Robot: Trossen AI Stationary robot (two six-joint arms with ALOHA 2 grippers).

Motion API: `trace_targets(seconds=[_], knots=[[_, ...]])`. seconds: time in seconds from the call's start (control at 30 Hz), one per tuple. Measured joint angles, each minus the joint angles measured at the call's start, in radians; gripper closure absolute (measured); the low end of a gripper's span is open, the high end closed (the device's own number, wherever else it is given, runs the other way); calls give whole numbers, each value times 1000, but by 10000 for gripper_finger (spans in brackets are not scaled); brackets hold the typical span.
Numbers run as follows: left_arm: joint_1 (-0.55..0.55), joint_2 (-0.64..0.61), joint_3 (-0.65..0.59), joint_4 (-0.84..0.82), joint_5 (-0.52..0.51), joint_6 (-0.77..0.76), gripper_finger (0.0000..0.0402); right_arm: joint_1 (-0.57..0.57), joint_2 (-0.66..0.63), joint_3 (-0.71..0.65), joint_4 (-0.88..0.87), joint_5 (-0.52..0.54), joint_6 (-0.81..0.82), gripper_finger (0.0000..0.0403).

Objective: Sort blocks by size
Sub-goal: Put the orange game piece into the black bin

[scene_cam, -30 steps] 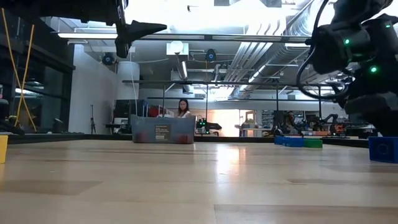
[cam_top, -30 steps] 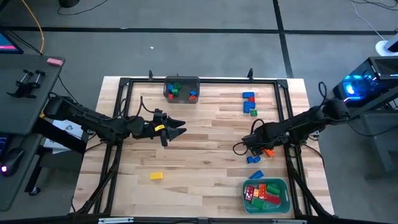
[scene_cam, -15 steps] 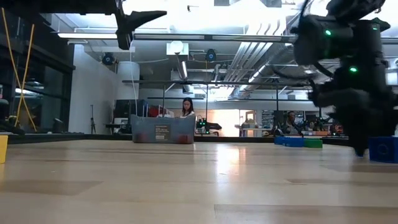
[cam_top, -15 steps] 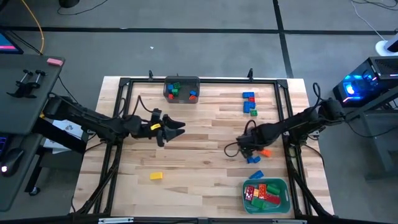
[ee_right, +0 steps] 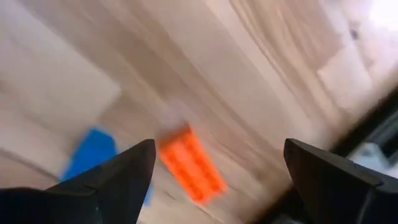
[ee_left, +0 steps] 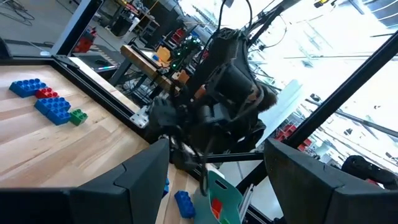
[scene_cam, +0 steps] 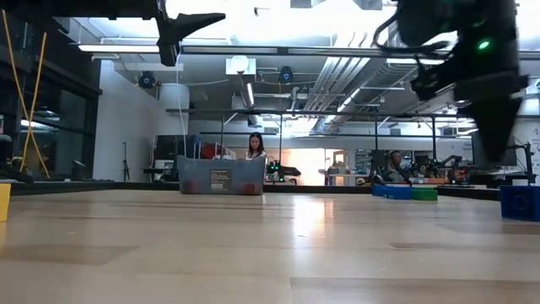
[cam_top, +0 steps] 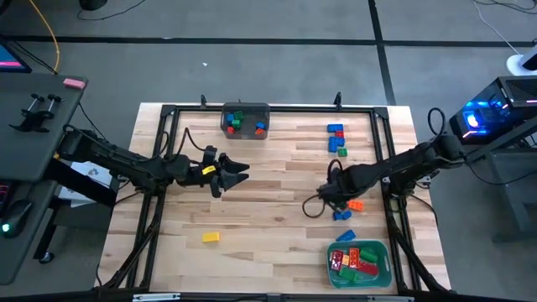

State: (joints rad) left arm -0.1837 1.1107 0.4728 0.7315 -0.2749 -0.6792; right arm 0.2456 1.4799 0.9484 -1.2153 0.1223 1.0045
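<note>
An orange brick [cam_top: 357,204] lies flat on the table at the right, with two blue bricks [cam_top: 341,215] just nearer the front edge. My right gripper [cam_top: 329,197] hovers open above them. In the right wrist view its fingers [ee_right: 217,180] stand apart over the orange brick [ee_right: 191,163] and a blue one [ee_right: 93,155], touching neither. My left gripper [cam_top: 239,172] is open and empty, held above the table's left middle. A yellow brick [cam_top: 211,237] lies near the front left. Blue, red and green bricks [cam_top: 336,139] lie at the far right.
A dark grey bin [cam_top: 245,120] with a few bricks stands at the far edge. A teal tray [cam_top: 361,262] holding several bricks sits at the near right corner. A black frame [cam_top: 168,113] runs around the table. People show in the room behind the table.
My right gripper was close to the table beside the orange brick while shifting a little toward the table's left, then rose. The orange brick still lies on the table. My left gripper has kept still.
</note>
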Motion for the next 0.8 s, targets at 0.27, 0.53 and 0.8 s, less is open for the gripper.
trace_targets(seconds=[0.27, 0.53, 0.8], knots=[[-1, 0, 0, 5, 11, -44, 156, 137, -41, -50, -17, -121, -116, 50], [8, -2, 0, 150, 209, -95, 156, 133, -53, -161, 63, -243, -269, 50], [25, -35, 0, 377, 323, -148, 156, 33, -53, -211, 149, -229, -380, 50]])
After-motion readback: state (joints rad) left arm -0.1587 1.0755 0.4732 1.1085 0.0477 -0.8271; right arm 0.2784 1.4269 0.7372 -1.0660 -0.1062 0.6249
